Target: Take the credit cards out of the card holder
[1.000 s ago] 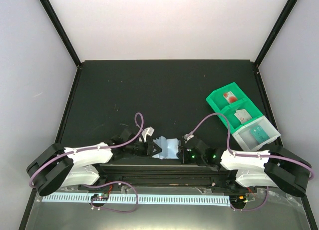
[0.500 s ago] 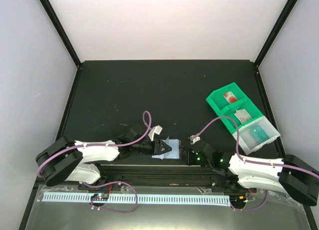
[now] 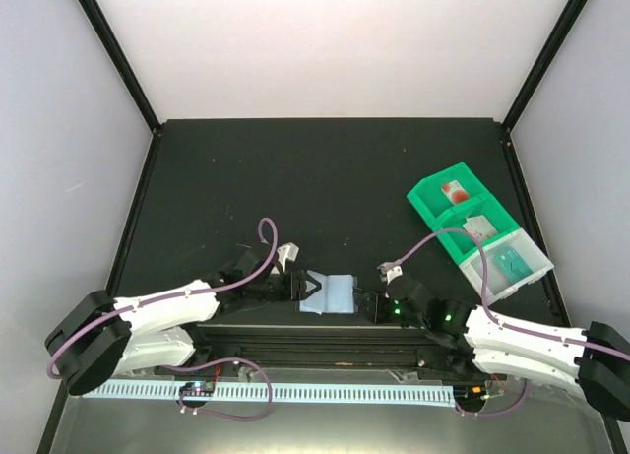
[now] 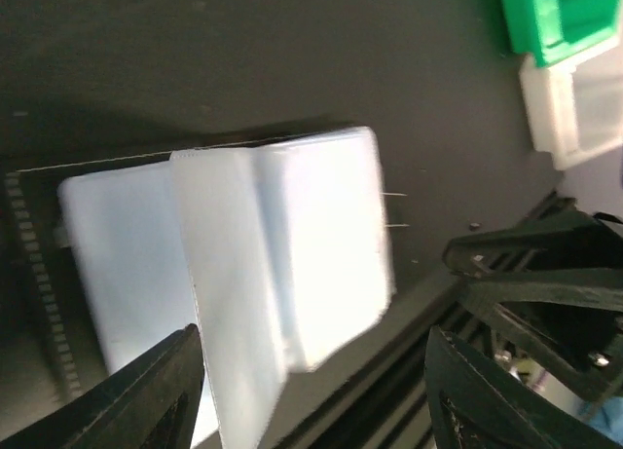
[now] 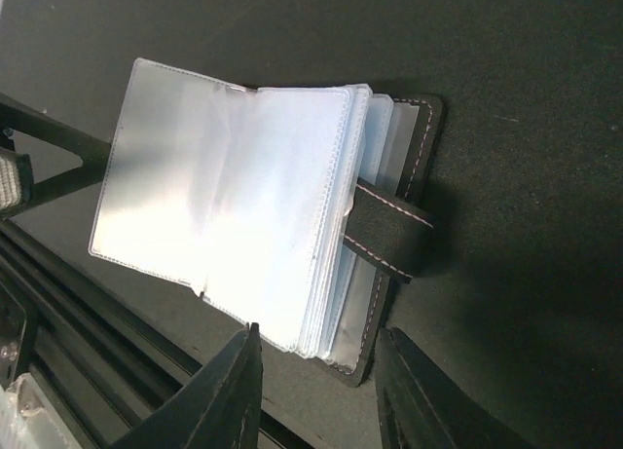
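Reaching low from opposite sides, left pincer (image 3: 300, 289) and right pincer (image 3: 366, 304) flank the opened card holder (image 3: 333, 294), both spread apart.

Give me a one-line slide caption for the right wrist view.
Open card holder on the dark table, clear sleeves fanned out, just ahead of the open right gripper.

Both arms lie low along the near edge of the bench and reach in toward its middle, one from each side. The left gripper (image 3: 296, 286) points to the right, and its two fingers are spread wide. The right gripper (image 3: 375, 305) points to the left, facing the other one, and its fingers are apart too. The two grippers are near each other but do not touch.
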`<state>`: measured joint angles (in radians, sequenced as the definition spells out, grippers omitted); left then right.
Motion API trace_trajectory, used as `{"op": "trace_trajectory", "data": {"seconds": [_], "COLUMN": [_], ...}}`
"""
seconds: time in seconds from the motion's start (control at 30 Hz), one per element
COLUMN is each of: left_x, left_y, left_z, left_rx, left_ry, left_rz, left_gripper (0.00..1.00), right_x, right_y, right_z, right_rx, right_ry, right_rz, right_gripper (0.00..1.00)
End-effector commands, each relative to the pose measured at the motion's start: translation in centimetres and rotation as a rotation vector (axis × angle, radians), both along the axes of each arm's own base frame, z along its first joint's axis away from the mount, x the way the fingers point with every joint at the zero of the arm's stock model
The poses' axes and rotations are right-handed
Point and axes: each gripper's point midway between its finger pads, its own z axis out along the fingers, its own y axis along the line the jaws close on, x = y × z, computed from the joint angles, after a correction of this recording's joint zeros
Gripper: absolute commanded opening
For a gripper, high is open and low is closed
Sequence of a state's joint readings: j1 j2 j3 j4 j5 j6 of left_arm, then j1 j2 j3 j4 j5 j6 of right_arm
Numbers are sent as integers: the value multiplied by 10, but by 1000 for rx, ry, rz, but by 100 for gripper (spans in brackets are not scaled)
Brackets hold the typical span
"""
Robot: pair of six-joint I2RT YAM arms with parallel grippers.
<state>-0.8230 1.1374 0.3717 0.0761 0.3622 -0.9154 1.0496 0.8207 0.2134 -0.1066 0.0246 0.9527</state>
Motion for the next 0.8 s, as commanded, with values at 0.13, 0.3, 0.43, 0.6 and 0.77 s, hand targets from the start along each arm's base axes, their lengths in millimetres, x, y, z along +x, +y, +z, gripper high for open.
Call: {"op": "trace_trajectory", "data": {"seconds": [0.13, 0.3, 0.43, 0.6, 0.77], "left_x": [0, 1, 0, -1, 0], "left_y": [22, 22, 21, 11, 5], "left_z": [-28, -33, -42, -42, -37], "left_rx": [99, 103, 101, 51, 9], "left_ry": [32, 48, 63, 70, 77], "left_rz": [54, 66, 62, 40, 37], "left_gripper": [63, 62, 58, 48, 41], "right_x": [9, 14, 12, 10, 9], "right_y": [18, 20, 25, 28, 28], "right_z": [2, -5, -11, -21, -26], "right_rx": [-34, -74, -73, -83, -95], "right_ry": [10, 14, 32, 58, 66], "right_rz": [7, -1, 14, 27, 32], "right_gripper": [36, 36, 34, 31, 29]}}
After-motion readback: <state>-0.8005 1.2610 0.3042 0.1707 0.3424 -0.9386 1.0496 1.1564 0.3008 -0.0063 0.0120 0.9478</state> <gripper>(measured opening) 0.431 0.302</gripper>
